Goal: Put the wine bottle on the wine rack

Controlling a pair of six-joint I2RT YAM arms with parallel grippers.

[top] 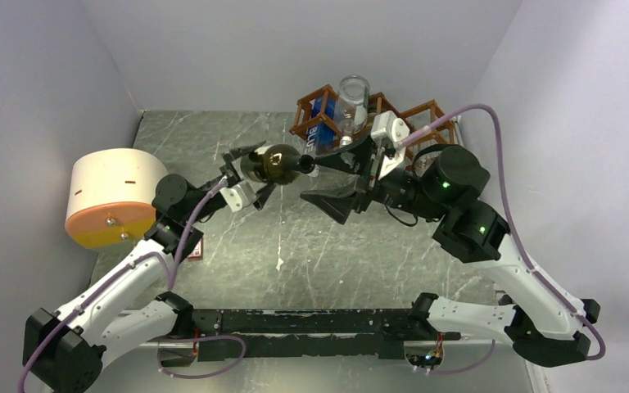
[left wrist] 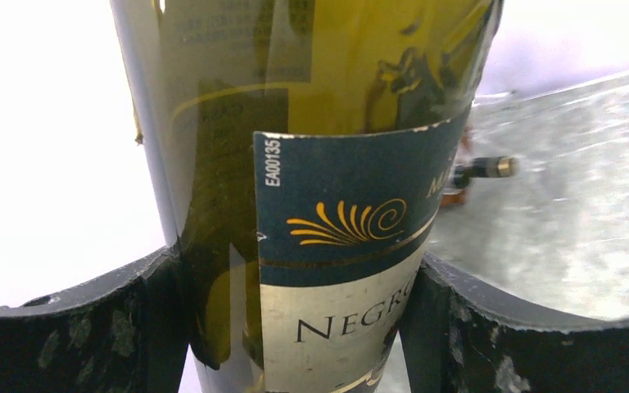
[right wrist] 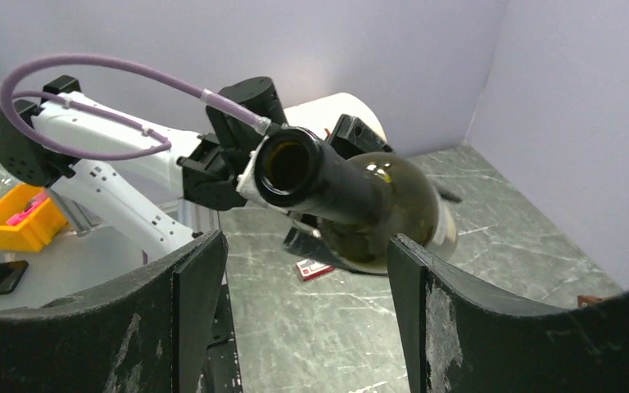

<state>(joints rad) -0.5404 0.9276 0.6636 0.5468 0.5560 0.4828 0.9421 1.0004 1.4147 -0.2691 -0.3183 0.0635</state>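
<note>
The wine bottle [top: 274, 162] is dark green glass with a blue and cream label. It is held tilted above the table, its neck pointing right. My left gripper [top: 250, 174] is shut on its body; in the left wrist view the bottle [left wrist: 336, 205] fills the space between the fingers [left wrist: 74, 336]. My right gripper [top: 328, 180] is open, just off the bottle's mouth. In the right wrist view the open mouth [right wrist: 288, 164] faces the camera above the spread jaws [right wrist: 307, 278]. The reddish-brown wine rack [top: 426, 115] stands at the back right, behind the right wrist.
The rack holds a blue-labelled bottle [top: 321, 123] and a clear glass vessel [top: 352, 102]. A white and orange round box [top: 115, 196] sits at the left. A small red card [top: 194, 250] lies on the marbled table [top: 295, 262]. Walls close in on three sides.
</note>
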